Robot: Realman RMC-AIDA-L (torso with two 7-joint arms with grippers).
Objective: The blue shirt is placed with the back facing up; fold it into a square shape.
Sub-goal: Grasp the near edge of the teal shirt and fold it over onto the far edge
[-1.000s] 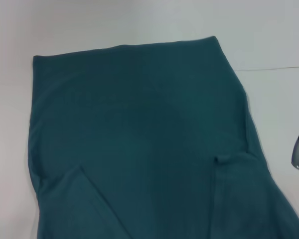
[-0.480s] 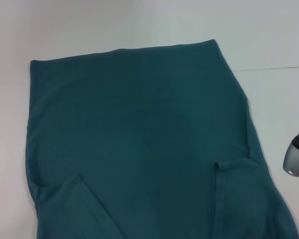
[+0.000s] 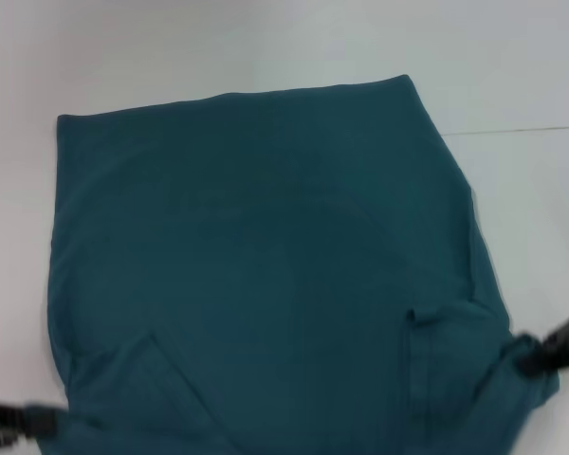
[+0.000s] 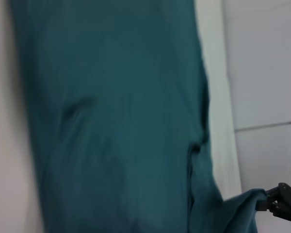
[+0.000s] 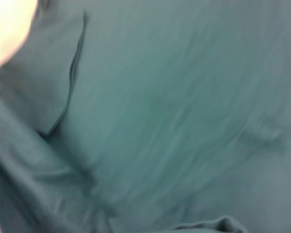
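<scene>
Right tool (image 3: pixel 536 363), dark and blurred at 4 o'clock of the head view, now touching the near right corner of the large dark teal-blue short-sleeved cotton shirt (image 3: pixel 266 246); a second ago only a grey part of that arm in view, well clear of the cloth. In the left wrist view, same tool (image 4: pixel 267 203) apparently clamped on a bunched, slightly raised corner of fabric. Left tool (image 3: pixel 19 420), newly arrived at 8 o'clock, touching the near left corner; fingers together. Shirt lying flat except for its raised near end, plain back up, across the middle of the white worktop (image 3: pixel 522 66); both sleeves already turned inward, one at 7 o'clock, one at 5 o'clock. Far hem at 12 o'clock unmoved over the last second. Probable meaning: side folds done, both near corners being taken for a lengthwise fold toward 12 o'clock, the step likely to give the square. No containers in any view. Right wrist view filled mostly with rippled teal cloth.
</scene>
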